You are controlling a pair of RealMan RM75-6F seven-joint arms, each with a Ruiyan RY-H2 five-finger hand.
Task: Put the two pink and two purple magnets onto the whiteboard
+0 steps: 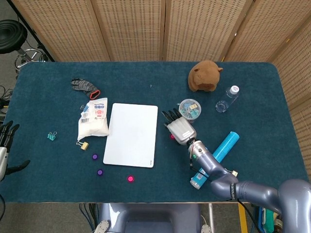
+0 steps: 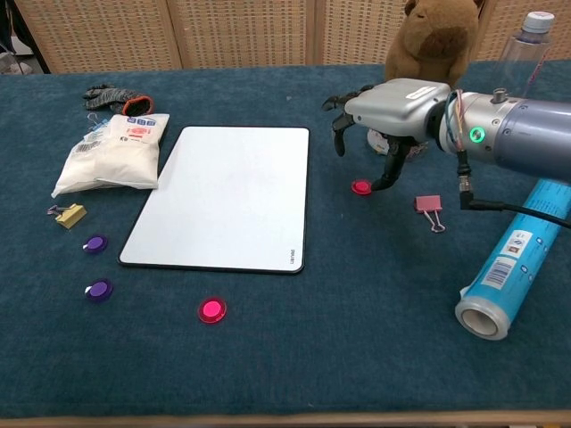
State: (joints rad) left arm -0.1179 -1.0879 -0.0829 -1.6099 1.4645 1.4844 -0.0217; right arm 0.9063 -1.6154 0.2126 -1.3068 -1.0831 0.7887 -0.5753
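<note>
The whiteboard lies flat at mid-table. One pink magnet sits just right of it. My right hand hovers over this magnet with fingers spread and pointing down, and one fingertip comes down beside the magnet; it holds nothing. A second pink magnet lies in front of the board. Two purple magnets lie off the board's front left corner. My left hand stays at the table's left edge, fingers apart and empty.
A blue roll and a pink binder clip lie right of the hand. Behind it are a round tin, a brown plush and a bottle. A white bag, a glove and a yellow clip sit left of the board.
</note>
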